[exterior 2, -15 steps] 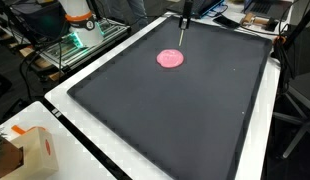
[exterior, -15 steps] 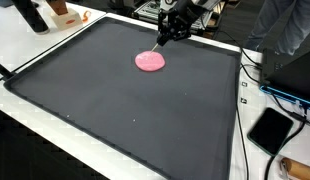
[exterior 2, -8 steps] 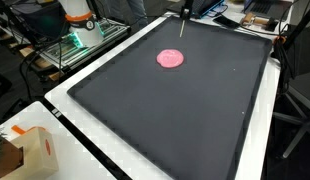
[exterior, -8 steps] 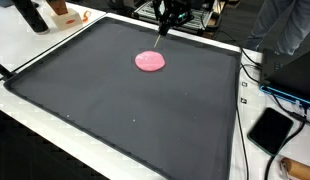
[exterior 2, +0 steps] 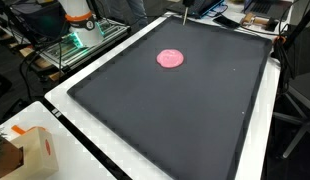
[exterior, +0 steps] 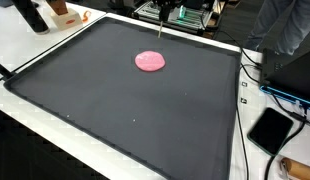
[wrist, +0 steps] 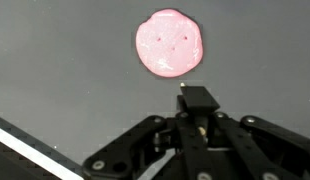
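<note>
Hanging at mat (exterior: pixel 145 115) edge, closed gripper (wrist: pixel 198 98) near pink disc (wrist: pixel 170 42)

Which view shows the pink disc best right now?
The wrist view: the pink disc sits large, seen from above, unobstructed, its surface dimples visible. In both exterior views the disc is small and flattened by the angle, lying on the dark mat.

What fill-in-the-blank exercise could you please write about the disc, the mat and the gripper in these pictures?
The disc lying on the mat is ___ in colour. The outline of the disc is ___. The gripper, shut on a thin stick, hangs ___ the mat and does not touch the disc.
Missing words: pink; round; above.
</note>
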